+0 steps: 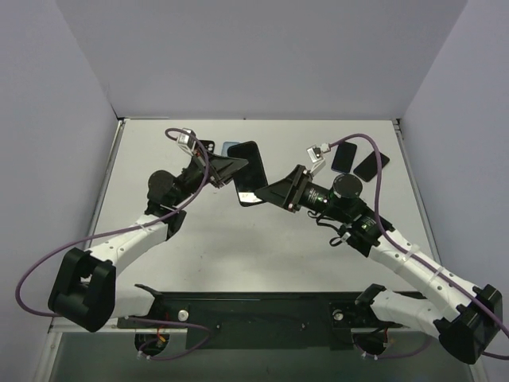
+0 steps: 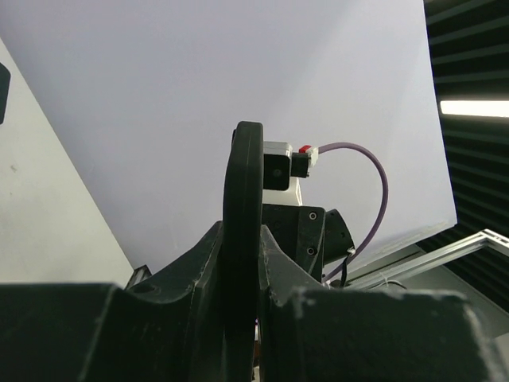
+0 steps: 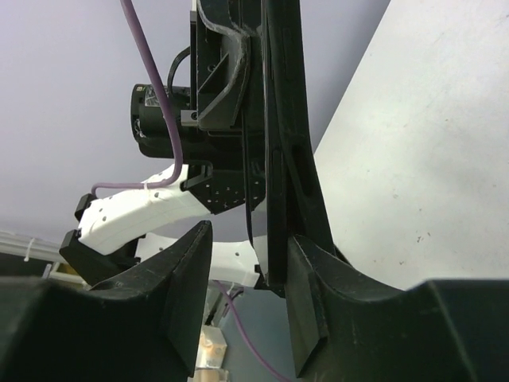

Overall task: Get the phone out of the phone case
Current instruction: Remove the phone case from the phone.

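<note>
The left end effector point(image 1: 225, 169) is clamped on one edge of the cased phone point(image 1: 251, 171), which is up in the air above the middle of the table point(image 1: 238, 255), and the right end effector point(image 1: 268, 193) stands narrowly apart around its other end, not clamped.

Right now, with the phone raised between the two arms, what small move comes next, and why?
Probably close the right fingers onto the cased phone. The left fingers clamp its edge, but in the right wrist view one right finger stands apart from it, so there is no firm pinch yet for peeling.
</note>
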Action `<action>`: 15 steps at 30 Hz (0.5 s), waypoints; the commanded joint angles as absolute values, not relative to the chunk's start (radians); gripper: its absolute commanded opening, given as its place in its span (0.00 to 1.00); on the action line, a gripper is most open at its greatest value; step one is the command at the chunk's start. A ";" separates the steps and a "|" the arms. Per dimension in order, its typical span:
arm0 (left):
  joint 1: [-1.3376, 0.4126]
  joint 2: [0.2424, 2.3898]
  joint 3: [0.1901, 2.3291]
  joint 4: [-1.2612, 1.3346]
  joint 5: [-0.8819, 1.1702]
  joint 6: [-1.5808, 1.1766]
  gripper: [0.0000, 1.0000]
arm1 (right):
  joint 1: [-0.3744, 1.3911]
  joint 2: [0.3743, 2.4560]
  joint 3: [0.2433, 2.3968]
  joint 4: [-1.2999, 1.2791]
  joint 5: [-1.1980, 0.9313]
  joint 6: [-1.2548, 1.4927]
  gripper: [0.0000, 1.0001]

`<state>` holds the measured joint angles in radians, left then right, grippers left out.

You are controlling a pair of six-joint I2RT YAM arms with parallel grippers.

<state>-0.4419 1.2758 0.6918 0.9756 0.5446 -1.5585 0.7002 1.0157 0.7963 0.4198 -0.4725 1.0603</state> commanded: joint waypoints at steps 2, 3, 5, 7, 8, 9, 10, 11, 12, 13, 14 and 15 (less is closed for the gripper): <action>-0.555 1.282 0.828 1.074 0.663 -1.583 0.00 | 0.680 1.117 0.827 0.552 -0.528 1.112 0.35; -0.560 1.279 0.828 1.066 0.661 -1.579 0.00 | 0.670 1.126 0.839 0.578 -0.532 1.127 0.33; -0.577 1.275 0.836 1.048 0.658 -1.559 0.00 | 0.661 1.146 0.857 0.601 -0.554 1.138 0.28; -0.587 1.275 0.847 1.029 0.663 -1.533 0.00 | 0.655 1.157 0.864 0.620 -0.557 1.150 0.28; -0.591 1.272 0.850 1.028 0.661 -1.528 0.00 | 0.655 1.167 0.867 0.647 -0.555 1.157 0.27; -0.595 1.272 0.851 1.023 0.657 -1.522 0.00 | 0.657 1.173 0.868 0.661 -0.557 1.170 0.27; -0.600 1.273 0.857 1.019 0.655 -1.517 0.00 | 0.655 1.183 0.867 0.701 -0.558 1.180 0.26; -0.606 1.276 0.857 1.009 0.657 -1.513 0.00 | 0.653 1.189 0.861 0.716 -0.557 1.192 0.23; -0.609 1.282 0.859 1.008 0.655 -1.511 0.00 | 0.649 1.190 0.858 0.727 -0.543 1.195 0.21; -0.617 1.282 0.861 1.012 0.653 -1.512 0.00 | 0.644 1.189 0.851 0.729 -0.534 1.195 0.20; -0.620 1.284 0.858 1.012 0.650 -1.513 0.00 | 0.635 1.189 0.847 0.735 -0.513 1.192 0.18; -0.626 1.287 0.854 1.011 0.646 -1.511 0.00 | 0.632 1.181 0.836 0.739 -0.499 1.192 0.16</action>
